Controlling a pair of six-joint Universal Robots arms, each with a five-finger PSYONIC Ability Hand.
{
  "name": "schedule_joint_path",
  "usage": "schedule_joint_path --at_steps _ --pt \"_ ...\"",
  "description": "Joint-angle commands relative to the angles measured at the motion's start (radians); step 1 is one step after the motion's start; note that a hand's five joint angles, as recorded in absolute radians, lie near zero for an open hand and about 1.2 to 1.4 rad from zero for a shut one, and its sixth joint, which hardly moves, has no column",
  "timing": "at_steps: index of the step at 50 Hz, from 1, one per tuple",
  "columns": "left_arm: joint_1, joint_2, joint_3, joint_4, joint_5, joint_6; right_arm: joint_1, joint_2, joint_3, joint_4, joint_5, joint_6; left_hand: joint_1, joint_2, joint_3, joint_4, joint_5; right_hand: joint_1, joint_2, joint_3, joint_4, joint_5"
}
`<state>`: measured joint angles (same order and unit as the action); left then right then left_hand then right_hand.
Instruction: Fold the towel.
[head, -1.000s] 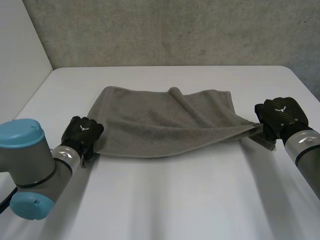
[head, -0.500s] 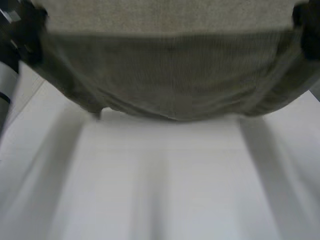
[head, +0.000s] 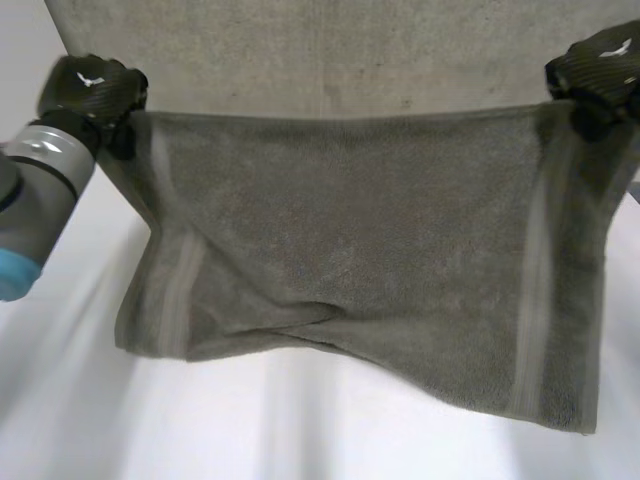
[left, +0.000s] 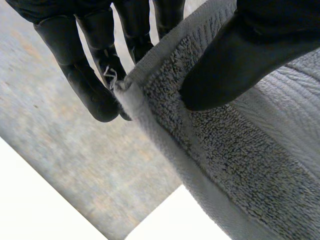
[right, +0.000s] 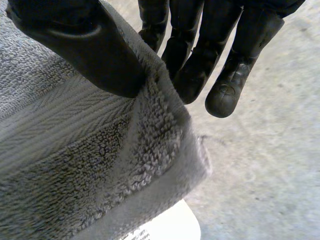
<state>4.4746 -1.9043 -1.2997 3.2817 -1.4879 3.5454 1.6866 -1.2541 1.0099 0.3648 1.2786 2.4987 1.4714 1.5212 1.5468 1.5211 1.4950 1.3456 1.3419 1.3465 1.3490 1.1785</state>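
A grey towel (head: 360, 250) hangs spread in the air above the white table (head: 300, 430), stretched between my two hands. My left hand (head: 92, 88) pinches the towel's upper left corner; in the left wrist view its thumb (left: 235, 60) presses the towel corner (left: 150, 95) against the fingers (left: 85, 85). My right hand (head: 597, 70) holds the upper right corner; in the right wrist view its thumb (right: 95, 55) clamps the towel corner (right: 165, 130) against the fingers (right: 195, 65). The lower edge sags, with the lower left part creased and folded inward.
A grey concrete wall (head: 330, 50) stands behind the table. The table's bare white top lies below the hanging towel. My left arm (head: 35, 200) reaches up along the left side.
The towel lay crumpled on the table a second ago with a hand at each side. Both hands have lifted it, and it now hangs spread out between them.
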Motion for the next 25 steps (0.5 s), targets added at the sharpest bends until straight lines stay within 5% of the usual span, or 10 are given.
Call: schedule_joint_path --at_steps 1,5,10,16,25 --pt "-0.012 -0.218 0.339 -0.097 -0.017 0.041 0.068 0.168 -0.158 -0.214 0.068 -0.012 -0.075 -0.125 -0.151 -0.125 -0.273 0.051 0.054 0.05 0.047 0.043" --pt "-0.038 -0.257 0.524 -0.114 -0.037 0.021 0.074 0.17 -0.189 -0.418 0.079 -0.021 -0.075 -0.125 -0.151 -0.125 -0.273 0.051 0.054 0.05 0.047 0.043" --pt "-0.038 -0.231 0.75 -0.102 -0.106 -0.19 0.082 0.092 -0.131 -0.783 0.09 -0.006 -0.075 -0.125 -0.151 -0.125 -0.273 0.051 0.054 0.05 0.047 0.043" --pt "-0.021 -0.159 0.742 -0.086 -0.1 -0.356 0.076 0.03 -0.1 -0.723 0.088 0.012 -0.075 -0.125 -0.151 -0.125 -0.273 0.051 0.054 0.05 0.047 0.043" --pt "-0.011 -0.156 0.516 -0.085 -0.092 -0.359 0.074 0.056 -0.045 -0.474 0.061 0.016 -0.075 -0.125 -0.151 -0.125 -0.273 0.051 0.054 0.05 0.047 0.043"
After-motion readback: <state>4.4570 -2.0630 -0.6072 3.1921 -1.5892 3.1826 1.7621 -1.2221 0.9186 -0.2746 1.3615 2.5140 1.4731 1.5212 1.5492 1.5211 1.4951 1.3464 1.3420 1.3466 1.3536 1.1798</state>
